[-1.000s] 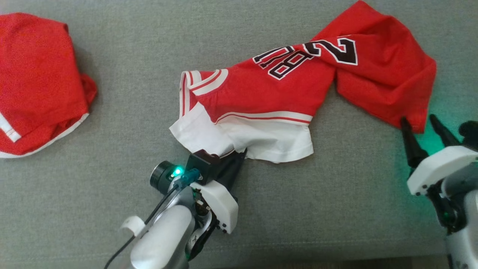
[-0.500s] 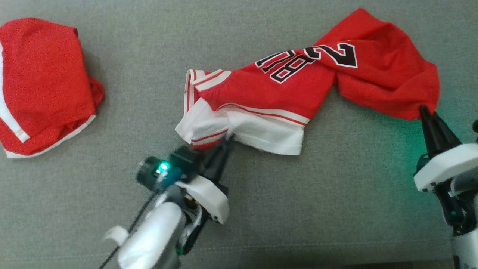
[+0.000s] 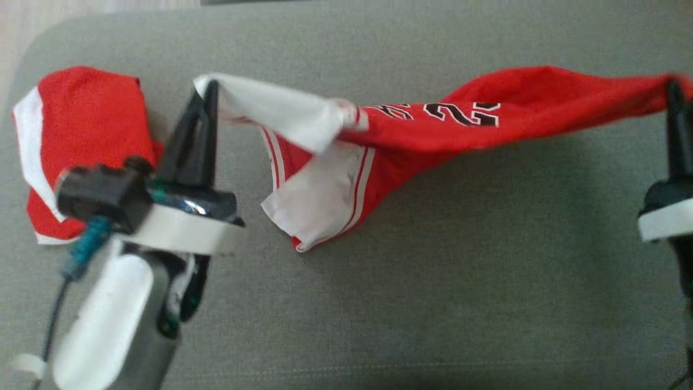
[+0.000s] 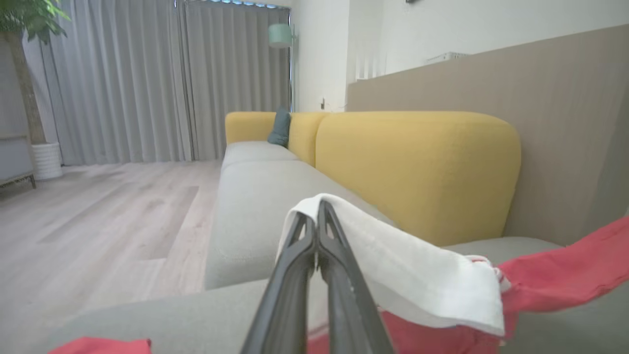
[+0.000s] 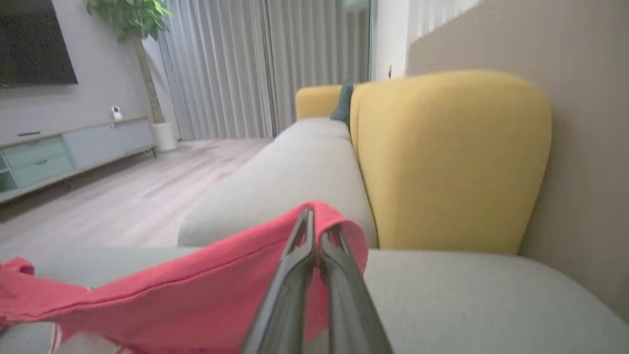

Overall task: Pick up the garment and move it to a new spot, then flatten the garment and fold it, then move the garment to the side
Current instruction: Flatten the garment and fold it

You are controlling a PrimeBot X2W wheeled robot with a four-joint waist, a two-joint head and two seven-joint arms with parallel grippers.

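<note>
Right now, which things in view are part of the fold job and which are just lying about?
In the job: numbered red jersey, strung between the grippers; left gripper shut on its white edge; right gripper shut on its red end; grey sofa seat.
Lying about: second red garment, yellow back cushion, potted plant.

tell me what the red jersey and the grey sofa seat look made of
Red jersey: thin, soft knit fabric, probably polyester, matte. It sags and folds limply where it hangs, and the black numerals look printed on. Grey sofa seat: woven upholstery cloth, matte and slightly heathered, over what seems to be padded cushioning.
</note>
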